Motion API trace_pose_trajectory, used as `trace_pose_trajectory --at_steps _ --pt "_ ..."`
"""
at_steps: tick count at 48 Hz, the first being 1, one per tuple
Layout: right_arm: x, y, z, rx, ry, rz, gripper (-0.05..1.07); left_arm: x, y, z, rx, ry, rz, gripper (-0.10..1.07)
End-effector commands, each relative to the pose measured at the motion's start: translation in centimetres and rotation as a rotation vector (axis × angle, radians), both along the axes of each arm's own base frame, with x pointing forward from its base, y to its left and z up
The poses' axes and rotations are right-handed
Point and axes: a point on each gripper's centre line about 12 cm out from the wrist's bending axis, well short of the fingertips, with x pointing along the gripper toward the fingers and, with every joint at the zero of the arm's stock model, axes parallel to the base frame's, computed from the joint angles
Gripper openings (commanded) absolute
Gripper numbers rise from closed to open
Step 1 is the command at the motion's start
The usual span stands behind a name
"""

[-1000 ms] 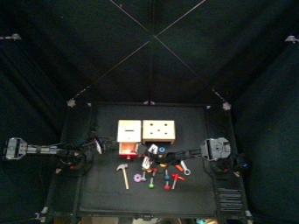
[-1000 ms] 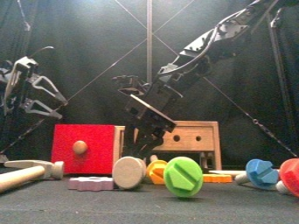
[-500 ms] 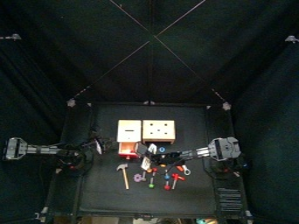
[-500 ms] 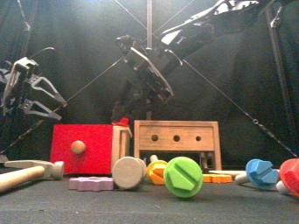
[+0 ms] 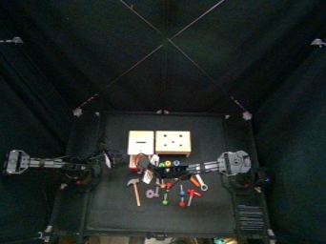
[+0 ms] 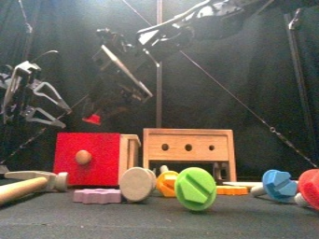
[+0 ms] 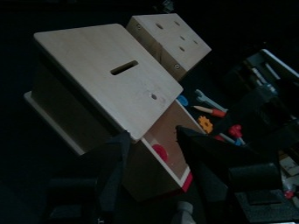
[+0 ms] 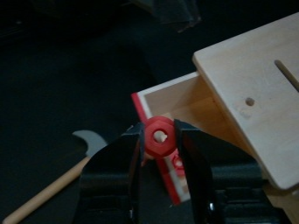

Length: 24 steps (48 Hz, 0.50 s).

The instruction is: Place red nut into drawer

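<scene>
My right gripper (image 8: 158, 140) is shut on the red nut (image 8: 158, 131). It holds the nut just above the open drawer, whose red front (image 8: 163, 175) juts from the pale wooden drawer box (image 8: 251, 74). In the front view the right gripper (image 6: 103, 105) hangs above the red drawer front (image 6: 93, 159) with the nut (image 6: 91, 119) at its tip. In the top view it (image 5: 151, 172) reaches across to the drawer box (image 5: 140, 142). My left gripper (image 7: 152, 137) is open and empty beside the drawer box (image 7: 105, 79), and rests at the table's left (image 5: 97, 164).
A second wooden box with holes (image 6: 187, 149) stands to the right of the drawer box. Toy parts lie along the table's front: a hammer (image 6: 19, 191), a pink nut (image 6: 97, 195), a wooden disc (image 6: 137, 183), a green screw (image 6: 196, 187), and blue (image 6: 277, 182) and red (image 6: 309, 187) pieces.
My right arm has lifted away from the toy pile and swung left with the red nut, to above the open drawer. The left arm has not moved.
</scene>
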Motion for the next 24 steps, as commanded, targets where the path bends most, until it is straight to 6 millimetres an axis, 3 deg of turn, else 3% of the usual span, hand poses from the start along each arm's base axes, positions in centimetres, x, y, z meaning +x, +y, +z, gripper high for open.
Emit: trace_pose_trajectory --at_steps 1,24 --pt "0.6 -0.9 2.7 0.0 -0.066 -0.014 0.62 0.5 0.1 0.8 0.013 -0.021 -0.003 0.84" --pt "1.4 -1.0 1.5 0.021 -0.054 -0.026 0.63 0.5 0.1 0.9 0.023 -0.02 -0.009 0.84"
